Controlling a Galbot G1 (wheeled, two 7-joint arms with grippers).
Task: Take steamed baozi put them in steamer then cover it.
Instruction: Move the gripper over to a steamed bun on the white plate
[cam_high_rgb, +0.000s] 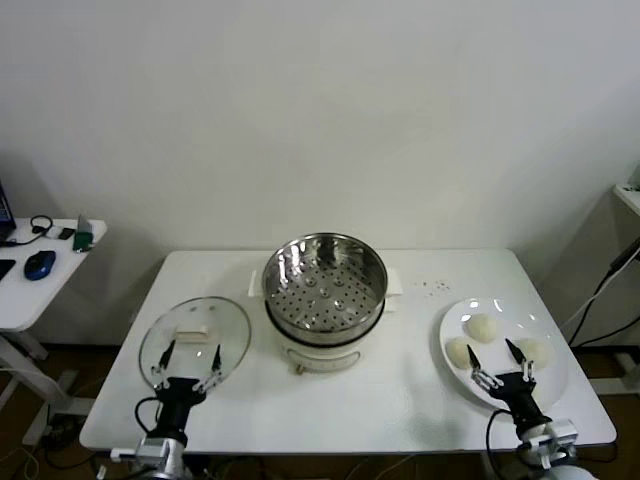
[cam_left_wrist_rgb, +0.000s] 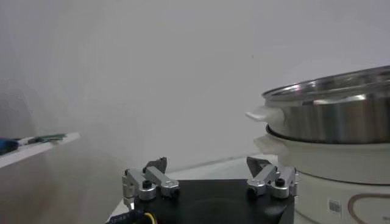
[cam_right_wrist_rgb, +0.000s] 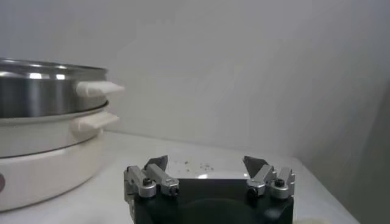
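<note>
The steamer (cam_high_rgb: 324, 285) is a shiny steel pot with a perforated floor on a cream-white base, at the table's middle; it holds no buns. It also shows in the left wrist view (cam_left_wrist_rgb: 332, 131) and the right wrist view (cam_right_wrist_rgb: 46, 131). Three cream-white baozi lie on a white plate (cam_high_rgb: 555, 380) at the right: one at the back (cam_high_rgb: 483, 326), one at the front left (cam_high_rgb: 458, 350), one at the right (cam_high_rgb: 532, 349). My right gripper (cam_high_rgb: 495, 352) is open well above the plate, between the front buns. My left gripper (cam_high_rgb: 189, 352) is open over the clear glass lid (cam_high_rgb: 195, 338) at the left.
The white table (cam_high_rgb: 400, 400) ends close in front of both grippers. A side table (cam_high_rgb: 40, 290) with a blue mouse and cables stands at the far left. A white shelf edge and cables are at the far right. Small dark specks lie behind the plate.
</note>
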